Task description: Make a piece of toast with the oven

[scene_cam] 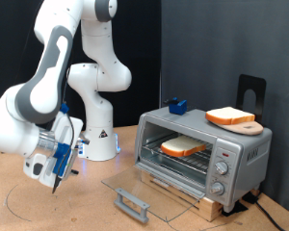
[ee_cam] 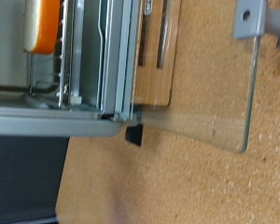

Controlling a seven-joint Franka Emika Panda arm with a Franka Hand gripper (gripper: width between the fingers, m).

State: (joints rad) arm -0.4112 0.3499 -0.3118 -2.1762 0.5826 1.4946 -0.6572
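Closest to the camera was the pincer point(scene_cam: 56, 166) itself, hanging low at the exterior view's left over the brown tabletop point(scene_cam: 48, 207), and honestly I couldn't tell how far open it was since the fingers were a blur of blue and white. I saw nothing in it.

Well off to its side, toward the exterior view's right, sat the oven point(scene_cam: 204, 149) on a wooden base point(scene_cam: 197, 200), with its glass door point(scene_cam: 135, 188) dropped flat and sticking out toward the pincer. That door edge and its grey handle point(scene_cam: 132, 202) were what stood between the pincer and the rack, with bare table between them.

Inside on the wire rack point(scene_cam: 178, 159) lay the piece of toast point(scene_cam: 183, 146). Up on the oven roof was a wooden board point(scene_cam: 239, 126) with another slice point(scene_cam: 229, 116) on it, and a small blue thing point(scene_cam: 176, 105) near the back that I couldn't make out.

From the wrist view I only got an orange crust point(ee_cam: 45, 23) cut off at the frame edge, the rack point(ee_cam: 84, 56) and the door point(ee_cam: 210, 103).
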